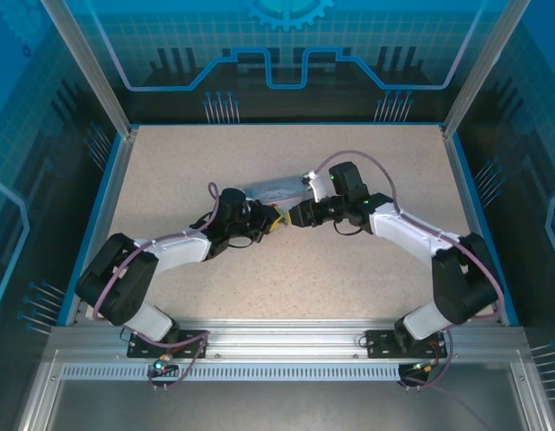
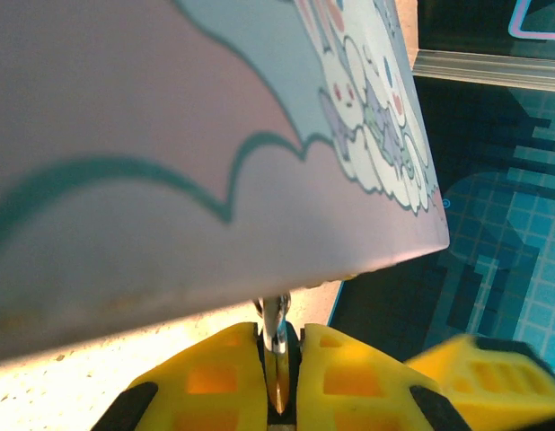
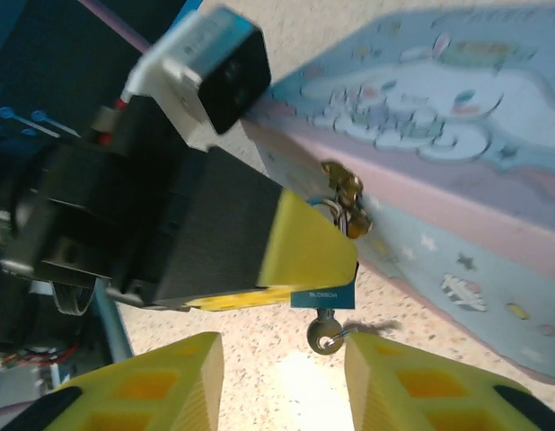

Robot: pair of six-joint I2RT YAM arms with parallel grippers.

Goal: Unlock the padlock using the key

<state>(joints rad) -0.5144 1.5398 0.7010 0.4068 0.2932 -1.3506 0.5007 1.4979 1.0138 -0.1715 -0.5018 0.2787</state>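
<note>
Yellow left jaws are clenched on the padlock [image 3: 324,294], of which a blue edge shows under the finger. The padlock hangs from the brass hasp [image 3: 342,184] on the near side of the pastel tin [image 3: 457,180]. I think this grip is there to stop the small lock from swinging while the key is worked. The right jaws stand apart and grasp nothing. The key [image 3: 322,334] sits just beyond their tips, and its round head sticks out of the bottom of the padlock, so it seems to be inserted already. The shackle looks closed through the hasp, though it is blurred, so the lock is probably not yet open. The tin lies on the speckled table [image 1: 170,180], near the middle and a little to the far side, and both arms meet just in front of it.
</note>
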